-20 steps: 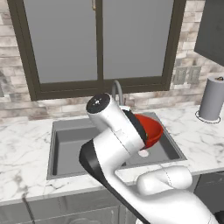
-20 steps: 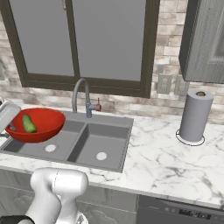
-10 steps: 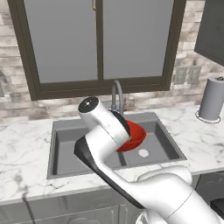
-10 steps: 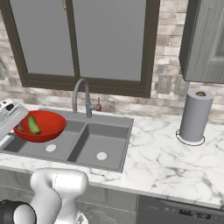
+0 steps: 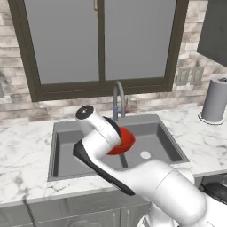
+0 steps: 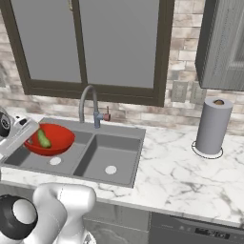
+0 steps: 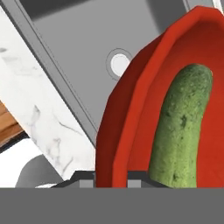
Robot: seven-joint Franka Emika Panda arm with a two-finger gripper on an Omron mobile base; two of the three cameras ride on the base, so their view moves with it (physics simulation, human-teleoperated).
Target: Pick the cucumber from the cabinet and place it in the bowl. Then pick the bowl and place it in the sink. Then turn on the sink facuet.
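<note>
Landmark: the sink (image 6: 78,155), a grey two-basin unit set into the marble bench (image 6: 190,178), is taken as reference for every place below.
Pincer: the pincer (image 7: 111,177) is closed tight on the rim of the bowl (image 6: 50,139), one finger on each side of the wall, as seen in the hand view.
Bowl: the red bowl is held above the left basin of the sink, clear of its floor, tilted slightly.
Cucumber: the cucumber (image 6: 43,138) is lying inside the bowl, against its inner wall.
Drain: a round pale drain hole (image 7: 119,63) is seen below the bowl in the hand view.
Faucet: the sink facuet (image 6: 89,105) is standing at the back edge of the sink, behind the divider between the basins.
Paper roll: a grey paper roll (image 6: 213,126) is standing upright on the bench, well to the right of the sink.
Cabinet: the cabinet (image 6: 224,45) is hung on the wall above the paper roll, right of the sink.
</note>
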